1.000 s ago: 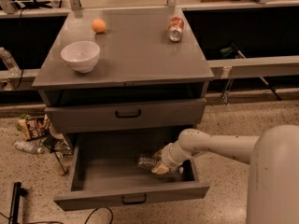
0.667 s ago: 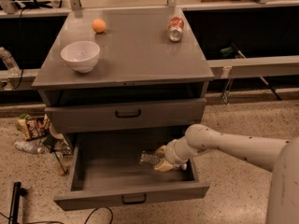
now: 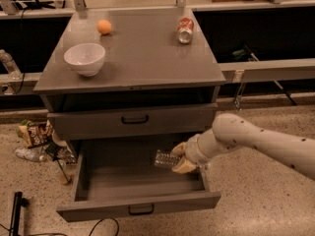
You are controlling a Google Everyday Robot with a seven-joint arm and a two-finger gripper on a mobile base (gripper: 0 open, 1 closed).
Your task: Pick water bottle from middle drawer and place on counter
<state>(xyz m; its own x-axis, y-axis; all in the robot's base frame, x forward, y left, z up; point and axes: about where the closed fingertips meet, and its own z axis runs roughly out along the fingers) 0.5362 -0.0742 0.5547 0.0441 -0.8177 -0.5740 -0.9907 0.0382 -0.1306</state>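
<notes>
The middle drawer is pulled out wide below the cabinet. My gripper reaches into its right half from the right, on a white arm. Its tan fingers are shut on the clear ribbed water bottle, which lies sideways and seems held a little above the drawer floor. The bottle's right end is hidden in the fingers. The grey counter lies above, with nothing of the arm over it.
On the counter stand a white bowl, an orange and a tipped red-and-white soda can. A shut drawer sits above the open one. Snack bags and litter lie on the floor at the left.
My gripper has moved up and slightly right with the water bottle in it, and the bottle now sits higher in the drawer. The arm has drawn back to the right.
</notes>
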